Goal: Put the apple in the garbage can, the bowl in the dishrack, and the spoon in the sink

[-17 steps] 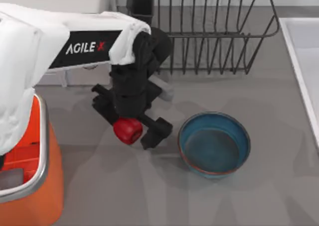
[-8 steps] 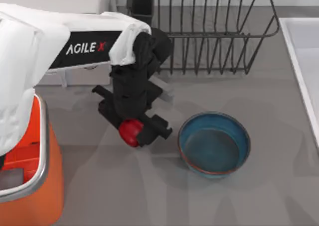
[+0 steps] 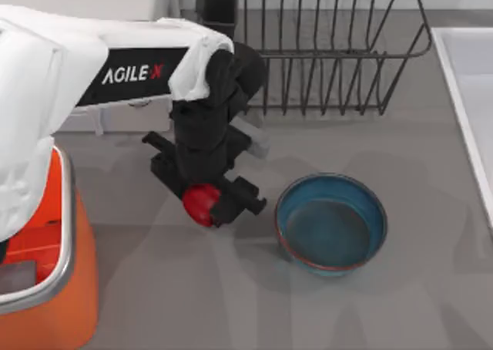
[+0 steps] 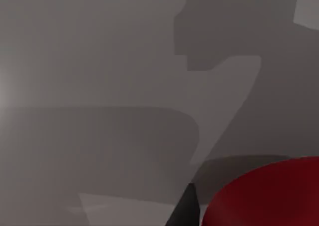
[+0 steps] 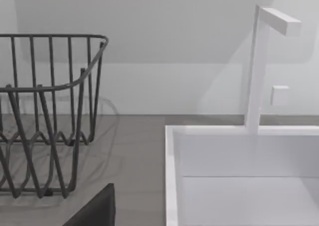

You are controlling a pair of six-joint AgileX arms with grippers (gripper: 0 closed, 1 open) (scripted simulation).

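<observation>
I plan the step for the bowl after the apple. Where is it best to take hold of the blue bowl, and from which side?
Probably the bowl is best gripped at its thin rim, from above, one finger inside the wall and one outside. It stands upright and open on the table, too wide to span. The rim nearest the left pincer, now shut on the apple, looks handy.

Even, soft light leaves everything around me bright and sharp, my left gripper (image 3: 206,200) dropping overlapping grey shadows on the table (image 3: 231,304) beneath it, and the apple (image 4: 269,196) looming glossy beside its camera.
</observation>
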